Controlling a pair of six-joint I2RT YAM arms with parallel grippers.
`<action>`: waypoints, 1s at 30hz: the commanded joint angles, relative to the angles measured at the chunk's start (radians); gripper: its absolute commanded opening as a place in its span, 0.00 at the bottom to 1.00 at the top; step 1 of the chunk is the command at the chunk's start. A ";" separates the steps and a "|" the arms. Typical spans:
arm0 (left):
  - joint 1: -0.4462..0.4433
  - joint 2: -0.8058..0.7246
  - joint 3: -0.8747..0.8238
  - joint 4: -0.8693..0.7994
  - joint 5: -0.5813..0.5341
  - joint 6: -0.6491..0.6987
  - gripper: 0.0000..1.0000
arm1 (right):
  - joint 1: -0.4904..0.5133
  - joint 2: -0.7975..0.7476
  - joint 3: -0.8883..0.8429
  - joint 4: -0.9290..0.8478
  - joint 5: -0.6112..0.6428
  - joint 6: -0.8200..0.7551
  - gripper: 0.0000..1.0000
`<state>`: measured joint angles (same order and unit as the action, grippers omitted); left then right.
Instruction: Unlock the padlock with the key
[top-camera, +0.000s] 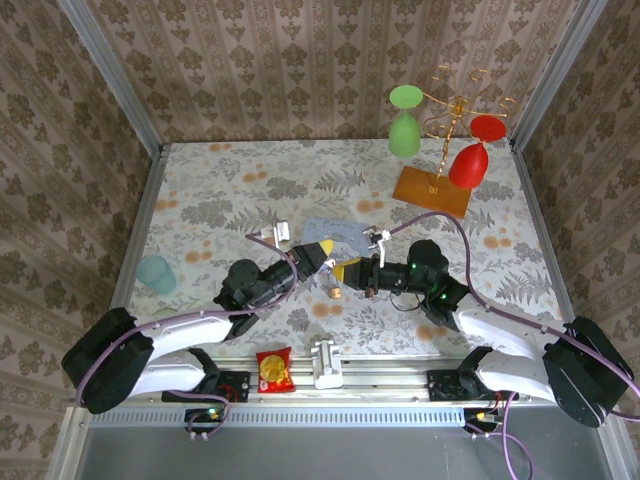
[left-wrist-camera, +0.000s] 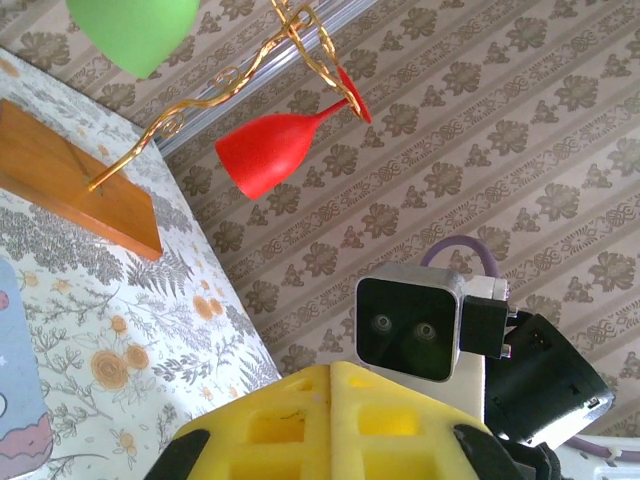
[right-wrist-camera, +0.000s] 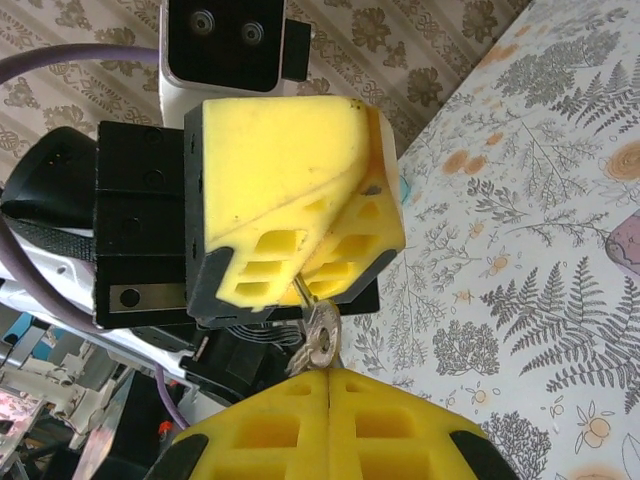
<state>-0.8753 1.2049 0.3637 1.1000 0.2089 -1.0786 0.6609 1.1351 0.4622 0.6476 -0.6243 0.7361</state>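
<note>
**A:** Tough read, this one. From the top, the padlock (top-camera: 336, 293) is a brass speck just on the near side of where the 2 claws meet. Its shackle is too small to make out, and I can't tell whether it sits on the counter (top-camera: 200, 200) or hangs.

**B:** And the key (right-wrist-camera: 321, 335)?

**A:** The right wrist view has it: a thin silvery strip with a round, holed end. The thin end vanishes into the tips of the left claw (right-wrist-camera: 300, 287). The round end meets the tips of the right claw (right-wrist-camera: 328, 372).

**B:** How are the claws set?

**A:** Left claw is pressed together, pinching that thin end. Right claw is pressed together too, seam to seam. Whether it truly nips the round end or only touches it, I can't tell.

**B:** Materials?

**A:** The fingers are blocky yellow with square pockets, on black mounts. The counter has a fern-and-flower print. Back right stands a gold wire rack (top-camera: 455, 110) on a wooden base, with a green glass (top-camera: 404, 125) and a red glass (top-camera: 470, 160) hanging bowl-down. The pale blue tin (top-camera: 335, 232) lies just beyond the claws, its near edge covered by them.
</note>
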 joint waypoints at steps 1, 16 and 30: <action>0.005 0.016 0.016 -0.008 -0.002 -0.030 0.00 | 0.003 0.012 0.012 0.045 0.007 0.000 0.00; 0.007 -0.030 0.011 -0.049 -0.004 -0.021 0.00 | -0.009 0.038 0.002 0.131 0.000 0.045 0.49; 0.009 -0.031 0.001 -0.029 -0.003 -0.032 0.00 | -0.009 0.083 0.010 0.222 -0.034 0.090 0.22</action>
<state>-0.8749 1.1893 0.3637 1.0462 0.2054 -1.1069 0.6567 1.2175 0.4629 0.8219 -0.6395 0.8185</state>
